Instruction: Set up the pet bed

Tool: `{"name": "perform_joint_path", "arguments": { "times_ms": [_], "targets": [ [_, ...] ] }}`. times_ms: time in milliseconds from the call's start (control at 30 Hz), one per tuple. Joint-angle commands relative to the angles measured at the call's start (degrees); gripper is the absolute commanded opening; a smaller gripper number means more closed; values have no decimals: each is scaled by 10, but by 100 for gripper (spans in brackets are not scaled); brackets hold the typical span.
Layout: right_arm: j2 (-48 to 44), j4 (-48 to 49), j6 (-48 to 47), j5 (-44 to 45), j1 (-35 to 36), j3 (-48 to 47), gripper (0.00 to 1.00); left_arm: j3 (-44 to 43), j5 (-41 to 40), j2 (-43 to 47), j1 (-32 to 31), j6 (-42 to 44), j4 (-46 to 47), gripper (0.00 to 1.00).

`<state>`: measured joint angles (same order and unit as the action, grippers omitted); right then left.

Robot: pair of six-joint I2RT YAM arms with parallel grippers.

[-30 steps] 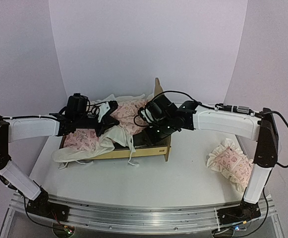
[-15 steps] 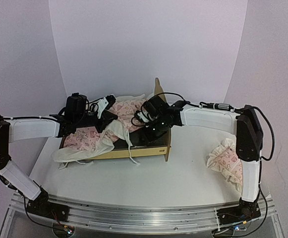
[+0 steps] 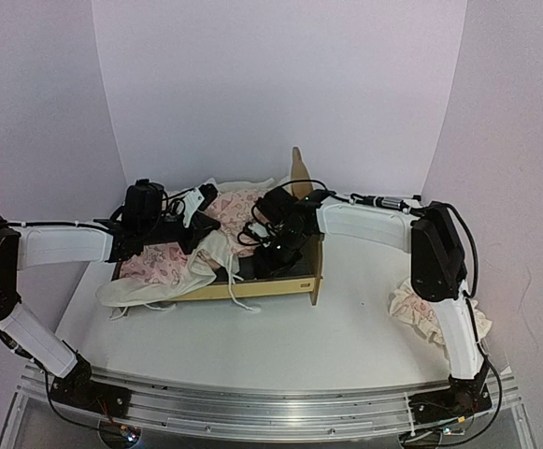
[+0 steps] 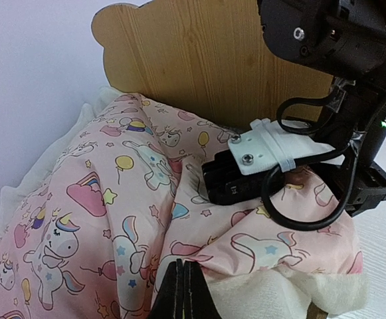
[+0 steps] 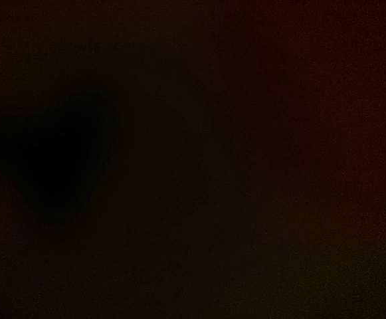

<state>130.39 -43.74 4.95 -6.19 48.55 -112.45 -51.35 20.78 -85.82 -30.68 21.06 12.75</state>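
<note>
My left arm stretches in low from the left. The left gripper (image 4: 179, 290) has its jaws closed, tips against a fold of the quilt (image 4: 106, 199). My right gripper (image 3: 263, 256) is buried in the bedding, so I can't tell its jaws. The pet bed (image 3: 273, 285) stands mid-desk (image 3: 299, 351) with the quilt bunched inside. The pillow (image 3: 419, 311) lies near the right edge.

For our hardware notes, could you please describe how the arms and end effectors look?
Left arm and right arm: white tubular links, black joints. Left end effector and right end effector: black, with black cables looping at the wrists.
</note>
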Motion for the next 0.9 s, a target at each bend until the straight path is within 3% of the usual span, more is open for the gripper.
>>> {"name": "perform_joint_path", "arguments": {
  "times_ms": [0, 67, 167, 400, 633, 867],
  "targets": [
    [8, -106, 3, -76, 10, -11, 21, 6, -4, 0, 4, 2, 27, 0],
    [-6, -123, 4, -90, 9, -2, 10, 7, 2, 0, 4, 5, 26, 0],
    [-32, -140, -3, -108, 9, 15, 0, 12, 26, -1, 4, 13, 24, 0],
    [-6, -176, -13, -124, 21, 19, 0, 35, 94, -6, 2, 18, 12, 0],
    [-48, -166, -105, -107, 66, 29, 0, 55, 70, -8, 3, 12, -12, 0],
    [-128, -16, -162, -136, 76, 137, 7, 68, 65, -4, 4, 25, -42, 0]
  ]
}}
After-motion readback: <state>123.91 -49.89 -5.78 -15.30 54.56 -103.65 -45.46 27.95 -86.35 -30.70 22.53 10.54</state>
